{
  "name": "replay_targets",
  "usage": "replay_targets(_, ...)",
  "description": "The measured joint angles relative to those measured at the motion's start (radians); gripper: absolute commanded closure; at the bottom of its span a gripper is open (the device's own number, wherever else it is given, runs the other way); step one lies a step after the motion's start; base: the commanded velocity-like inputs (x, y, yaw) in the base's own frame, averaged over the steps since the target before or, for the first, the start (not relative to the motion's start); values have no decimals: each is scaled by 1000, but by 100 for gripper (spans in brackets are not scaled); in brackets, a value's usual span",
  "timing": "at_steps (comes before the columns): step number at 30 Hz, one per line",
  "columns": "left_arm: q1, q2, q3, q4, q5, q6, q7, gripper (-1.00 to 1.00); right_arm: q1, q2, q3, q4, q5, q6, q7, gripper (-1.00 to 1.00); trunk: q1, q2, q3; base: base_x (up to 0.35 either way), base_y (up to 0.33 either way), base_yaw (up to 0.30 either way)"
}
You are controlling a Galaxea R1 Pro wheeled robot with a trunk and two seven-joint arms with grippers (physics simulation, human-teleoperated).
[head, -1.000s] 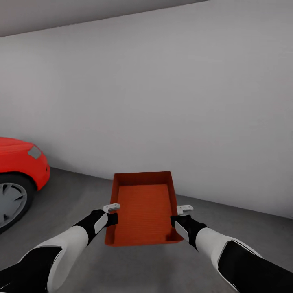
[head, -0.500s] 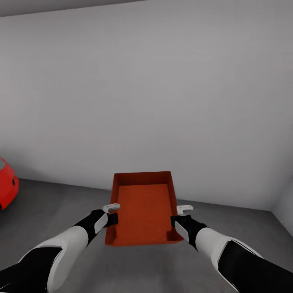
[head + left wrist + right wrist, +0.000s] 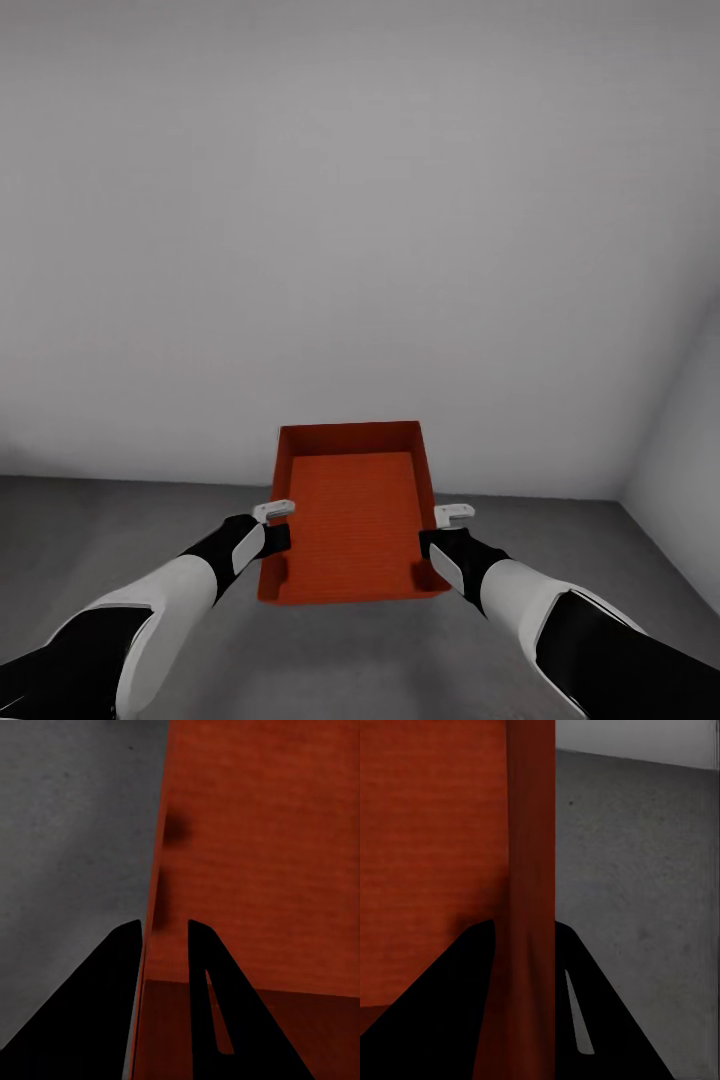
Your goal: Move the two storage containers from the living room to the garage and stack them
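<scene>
Orange-red storage container (image 3: 352, 515), open top up, carried level at lower centre of the head view, above the dark grey concrete floor (image 3: 120, 520) of the garage and in front of a plain white wall (image 3: 360, 250) whose corner appears at the right edge. Left hand (image 3: 272, 525) grasps the container's left long wall: in the left wrist view its two dark fingers (image 3: 120, 967) straddle the thin rim, one outside and one inside. Right hand (image 3: 440, 530) grasps the opposite wall likewise; the right wrist view shows the wall (image 3: 531, 870) running between its fingers (image 3: 585, 975), with concrete beyond. Both hands are thus clenched on the container, near its nearer end. The step in hand is judged to be carrying and setting down. To do it well, both arms should descend together so the base meets the floor flat; with both grips near the near end, the far end may sag. Release only once the base rests fully, leaving room alongside for stacking.
</scene>
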Motion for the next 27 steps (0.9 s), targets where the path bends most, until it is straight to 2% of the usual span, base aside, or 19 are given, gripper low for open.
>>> replay_targets(5, 0, 0, 0, 0, 0, 0, 0, 100, 0, 0, 0, 0, 0, 0, 0, 100, 0, 0, 0, 3, 0, -160)
replay_targets(27, 0, 0, 0, 0, 0, 0, 0, 100, 0, 0, 0, 0, 0, 0, 0, 100, 0, 0, 0, 0, 0, -3)
